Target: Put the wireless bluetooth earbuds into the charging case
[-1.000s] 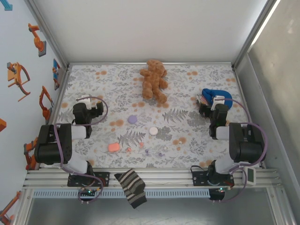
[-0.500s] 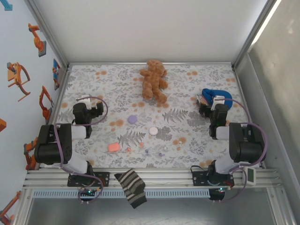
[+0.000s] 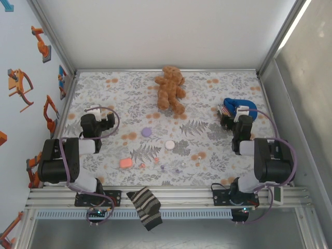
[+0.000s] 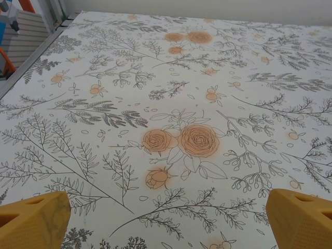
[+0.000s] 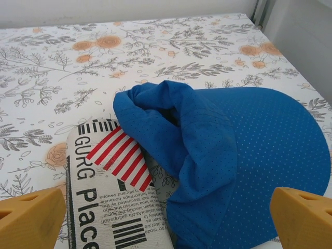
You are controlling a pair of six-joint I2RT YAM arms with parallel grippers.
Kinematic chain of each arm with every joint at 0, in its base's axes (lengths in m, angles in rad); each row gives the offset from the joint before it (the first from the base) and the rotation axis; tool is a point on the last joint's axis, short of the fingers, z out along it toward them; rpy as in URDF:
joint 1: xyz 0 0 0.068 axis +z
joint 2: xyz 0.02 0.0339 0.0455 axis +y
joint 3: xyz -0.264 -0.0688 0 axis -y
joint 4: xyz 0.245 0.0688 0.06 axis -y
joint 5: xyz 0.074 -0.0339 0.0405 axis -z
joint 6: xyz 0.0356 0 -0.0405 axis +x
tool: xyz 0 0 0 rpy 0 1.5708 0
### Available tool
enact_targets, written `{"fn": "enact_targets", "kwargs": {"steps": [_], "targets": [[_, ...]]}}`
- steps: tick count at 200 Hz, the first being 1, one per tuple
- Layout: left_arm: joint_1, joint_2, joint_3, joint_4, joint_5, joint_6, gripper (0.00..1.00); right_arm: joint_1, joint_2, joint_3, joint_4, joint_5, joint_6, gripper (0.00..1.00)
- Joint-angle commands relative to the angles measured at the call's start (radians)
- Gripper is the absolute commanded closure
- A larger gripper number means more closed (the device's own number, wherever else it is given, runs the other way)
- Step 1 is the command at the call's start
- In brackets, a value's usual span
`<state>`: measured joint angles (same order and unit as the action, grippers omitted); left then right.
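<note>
The case lay on the floral tabletop near its front edge, closer to the left arm; the earbuds lay as tiny bits scattered just to its right, apart from it; farther back sat a purple disc and a white disc, and beyond them a teddy; the left pincer stood wide over bare tabletop, holding nothing; the right pincer stood wide too, empty, low over a blue cap.

The table carries teddy, blue cap, pink case
</note>
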<state>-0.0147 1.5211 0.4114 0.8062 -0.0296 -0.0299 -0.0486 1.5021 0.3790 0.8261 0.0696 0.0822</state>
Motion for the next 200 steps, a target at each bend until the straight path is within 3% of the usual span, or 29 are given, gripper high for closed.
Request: {"fn": "enact_targets", "kwargs": {"steps": [1,42,82,113,160,200], "targets": [[-0.013,-0.078,0.008,-0.072,-0.004,0.010,0.04,0.004,-0.090,-0.002,-0.052,0.021,0.016,0.00],[-0.058,-0.253,0.036,-0.225,-0.087,0.023,0.04,0.004,-0.236,0.043,-0.265,0.000,0.044,0.01],[-0.067,-0.408,0.096,-0.391,-0.095,-0.078,0.04,0.005,-0.362,0.123,-0.473,-0.031,0.076,0.01],[-0.070,-0.524,0.154,-0.580,-0.073,-0.179,0.04,0.004,-0.443,0.247,-0.741,-0.080,0.092,0.00],[-0.069,-0.651,0.202,-0.810,0.006,-0.353,0.04,0.014,-0.515,0.392,-1.016,-0.338,0.054,0.00],[-0.070,-0.736,0.201,-0.941,0.076,-0.468,0.04,0.075,-0.536,0.485,-1.202,-0.440,-0.041,0.00]]}}
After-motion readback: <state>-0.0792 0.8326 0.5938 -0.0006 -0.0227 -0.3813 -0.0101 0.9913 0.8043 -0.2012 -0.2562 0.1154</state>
